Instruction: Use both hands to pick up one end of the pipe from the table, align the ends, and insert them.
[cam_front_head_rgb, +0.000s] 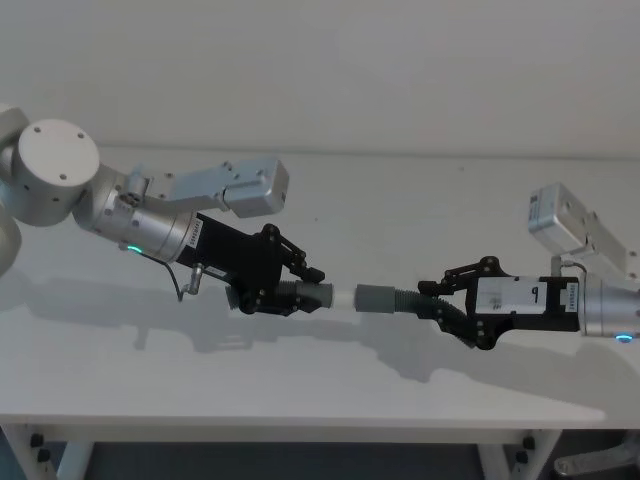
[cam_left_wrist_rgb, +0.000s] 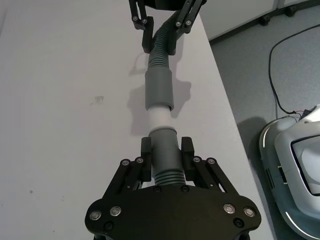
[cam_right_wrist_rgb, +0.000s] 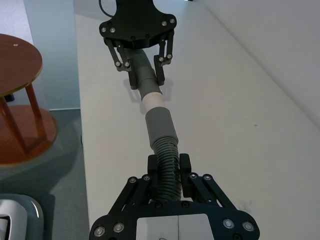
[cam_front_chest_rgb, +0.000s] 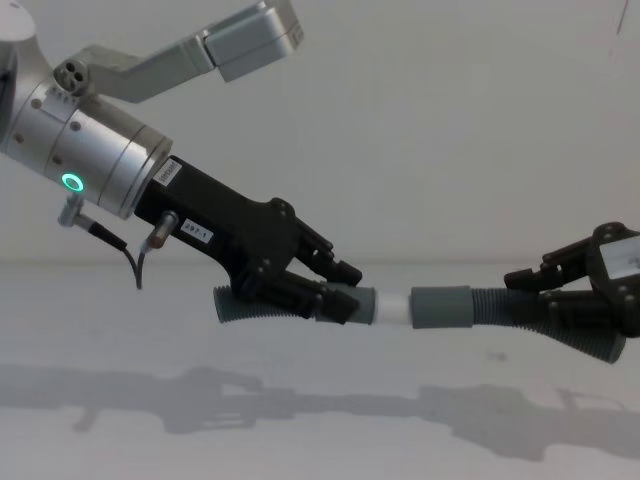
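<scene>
Above the white table (cam_front_head_rgb: 300, 400), the left gripper (cam_front_head_rgb: 300, 285) clamped the whitish-tipped pipe piece (cam_front_chest_rgb: 300, 305), its tip (cam_front_chest_rgb: 393, 308) entering the grey cuff (cam_front_chest_rgb: 440, 306) of the hose (cam_front_head_rgb: 400, 299) clasped by the right gripper (cam_front_head_rgb: 440, 300). A pale wall (cam_front_head_rgb: 400, 60) stood behind.

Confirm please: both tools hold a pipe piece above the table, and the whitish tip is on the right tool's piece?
Not quite. The whitish tip is on the left tool's piece, entering the grey cuff of the right tool's piece, as the chest view shows.
</scene>
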